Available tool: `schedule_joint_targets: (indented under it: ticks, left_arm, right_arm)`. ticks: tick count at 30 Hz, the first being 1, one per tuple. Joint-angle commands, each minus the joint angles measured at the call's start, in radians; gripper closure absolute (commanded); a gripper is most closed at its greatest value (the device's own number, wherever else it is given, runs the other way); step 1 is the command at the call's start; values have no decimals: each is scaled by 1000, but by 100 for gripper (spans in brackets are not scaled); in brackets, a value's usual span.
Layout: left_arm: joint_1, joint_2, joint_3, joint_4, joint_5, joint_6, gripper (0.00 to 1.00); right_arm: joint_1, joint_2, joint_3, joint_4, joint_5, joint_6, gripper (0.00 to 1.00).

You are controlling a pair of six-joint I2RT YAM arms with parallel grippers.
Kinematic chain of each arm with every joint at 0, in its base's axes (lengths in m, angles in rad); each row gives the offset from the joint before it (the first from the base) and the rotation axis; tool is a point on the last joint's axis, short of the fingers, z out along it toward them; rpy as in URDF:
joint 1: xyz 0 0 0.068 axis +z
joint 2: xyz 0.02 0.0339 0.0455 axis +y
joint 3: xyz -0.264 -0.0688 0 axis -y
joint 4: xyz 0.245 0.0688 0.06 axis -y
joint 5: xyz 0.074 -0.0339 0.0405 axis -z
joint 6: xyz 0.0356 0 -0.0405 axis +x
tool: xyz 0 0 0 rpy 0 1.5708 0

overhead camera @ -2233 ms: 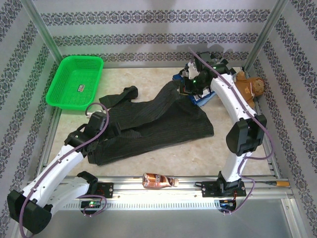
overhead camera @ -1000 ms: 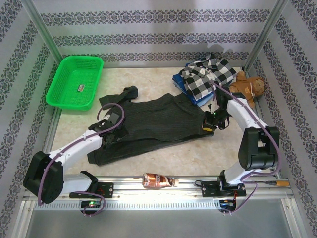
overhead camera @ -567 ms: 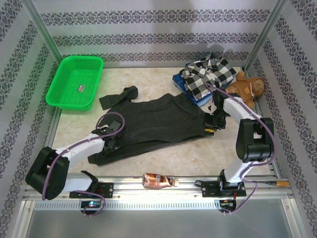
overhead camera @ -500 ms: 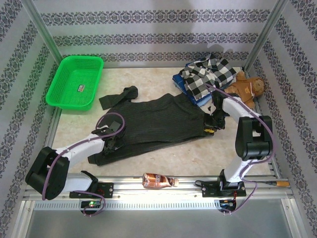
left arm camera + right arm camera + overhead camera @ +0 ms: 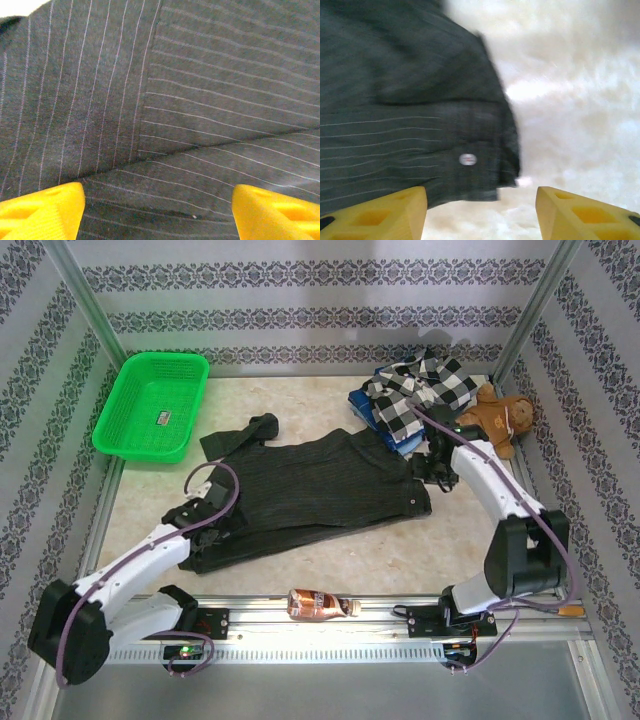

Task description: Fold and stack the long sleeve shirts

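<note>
Beneath the left end effector (image 5: 157, 207) and right end effector (image 5: 480, 204) (both open, empty) lies the charcoal shirt (image 5: 310, 485).

At one o'clock the checked shirt (image 5: 420, 395) is covering most of the blue garment (image 5: 402, 444). A small item (image 5: 163, 418) is lying in the basket (image 5: 115, 410) at ten o'clock, too tiny to name. In the right wrist view the dark shirt (image 5: 395, 125) is showing blurred, and the fingers (image 5: 375, 212) are running off the edge at six o'clock.
</note>
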Motion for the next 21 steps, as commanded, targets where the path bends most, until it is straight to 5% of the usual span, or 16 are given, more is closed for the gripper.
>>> schedule_joint_targets:
  ticks: [1,11,21]
  left_arm:
    - [-14,-53,49,-121,-9,13,22]
    - [-30,250,77,-204,50,-22,22]
    - [-13,251,-43,-196,23,-89,20]
  right_arm:
    - [65,41,3,-13,-44,-8,43]
    - [133,365,33,100,-41,55,59]
    - [206,321,-163,93,57,140,59]
